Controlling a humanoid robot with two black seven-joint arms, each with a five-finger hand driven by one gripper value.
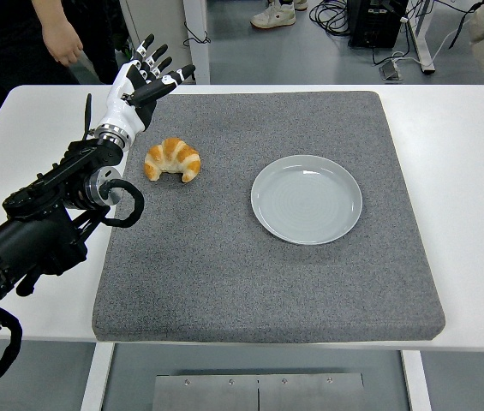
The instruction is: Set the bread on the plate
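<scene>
Reach is the step in hand: left hand point(143, 81), fingers spread and empty, hangs just beyond the bread point(173, 159) lying on the grey mat point(224, 282) left of the empty plate point(307, 199), so next it should lower and close.

Your left hand point(146, 80) hovers with fingers spread over the grey mat's point(224, 282) far left corner, just beyond the croissant point(173, 159). Between croissant and plate point(307, 199) lies bare mat, an open lane to pass through. The plate itself is bare. A person's hand point(62, 40) hangs near the counter's point(464, 171) far left edge (close behind your hand).
</scene>
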